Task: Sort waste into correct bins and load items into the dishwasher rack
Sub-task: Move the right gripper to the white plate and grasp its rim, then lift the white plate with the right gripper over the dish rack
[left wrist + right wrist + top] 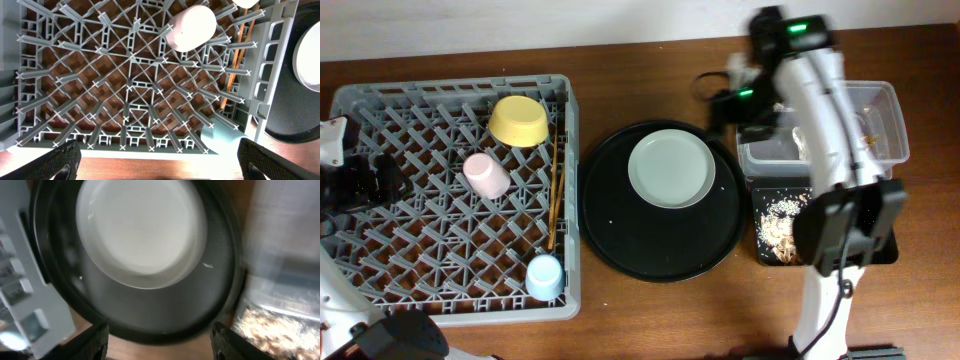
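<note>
Overhead, the right gripper (728,100) hangs at the rim of the round black tray (620,240), fingers apart with nothing between them. From its wrist camera, the pale grey plate (140,230) lies just ahead on that tray. The clear tub (285,255) sits off to its right, with crumbly food scraps (270,330) near its right finger. The left gripper (160,165) gapes wide over the edge of the dishwasher rack (75,90). The pink cup (191,27) is ahead, the chopsticks (235,65) ahead-right, the light blue cup (215,135) close right, and the yellow bowl (518,120) beyond the pink cup.

Large round black tray (660,245) mid-table, brown wooden table (620,80), pale wall (520,25) along the far edge
</note>
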Available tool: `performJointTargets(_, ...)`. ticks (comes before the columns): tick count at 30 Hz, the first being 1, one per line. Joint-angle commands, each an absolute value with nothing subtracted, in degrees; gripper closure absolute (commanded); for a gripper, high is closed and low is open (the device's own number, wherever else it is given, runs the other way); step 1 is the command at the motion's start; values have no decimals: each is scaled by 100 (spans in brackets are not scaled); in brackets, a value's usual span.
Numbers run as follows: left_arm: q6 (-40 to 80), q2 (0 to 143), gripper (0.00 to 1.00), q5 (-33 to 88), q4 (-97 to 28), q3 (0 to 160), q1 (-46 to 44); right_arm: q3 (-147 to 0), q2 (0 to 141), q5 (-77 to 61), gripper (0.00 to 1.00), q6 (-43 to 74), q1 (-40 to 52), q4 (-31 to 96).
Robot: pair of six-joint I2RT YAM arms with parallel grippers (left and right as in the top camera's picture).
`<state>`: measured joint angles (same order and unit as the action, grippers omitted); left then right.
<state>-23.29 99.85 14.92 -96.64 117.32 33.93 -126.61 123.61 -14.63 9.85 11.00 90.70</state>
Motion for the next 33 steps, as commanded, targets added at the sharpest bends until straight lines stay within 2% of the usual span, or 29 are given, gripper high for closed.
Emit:
performJointTargets(1,-2318,9961,1,1498,-9668,11732,3393,-12370,12230,27,34,1632,2088,8602)
performJointTargets(7,-2318,9961,1,1498,-9671,11732,3393,-11332,12230,672,36,1658,3286,7059)
performJointTargets(8,-2320,9961,1,1498,-9671,11732,3393,-11148,12230,670,34,1658,3385,6871)
performJointTargets(10,-2318,9961,1,1498,-9671,11732,3393,-10886,12230,676,15,1653,3542,6705)
performJointTargets(11,-2320,9961,1,1498,-9671,11732,3393,-10805,12230,742,15,1636,3599,6532)
performJointTargets(12,-2320,9961,1,1498,-9668,11732,3393,-10733,12230,760,25,1640,3629,6386)
performJointTargets(13,-2320,9961,1,1496,-9671,11732,3393,-10652,12230,757,43,1684,3632,6267)
performJointTargets(14,-2320,9961,1,1498,-9671,11732,3393,-10549,12230,760,47,1745,3632,6167)
performJointTargets(18,-2318,9961,1,1498,-9671,11732,3393,-10029,12230,753,48,2032,3634,5830)
performJointTargets(23,-2320,9961,1,1498,-9671,11732,3393,-8976,12230,471,49,2025,3638,4711)
performJointTargets(26,-2320,9961,1,1498,-9671,11732,3393,-8833,12230,432,51,2027,3638,4641)
performJointTargets(29,-2320,9961,0,1498,-9671,11732,3393,-8827,12230,436,63,2025,3638,4635)
performJointTargets(33,-2320,9961,1,1498,-9668,11732,3393,-8750,12230,456,90,2027,3638,4473)
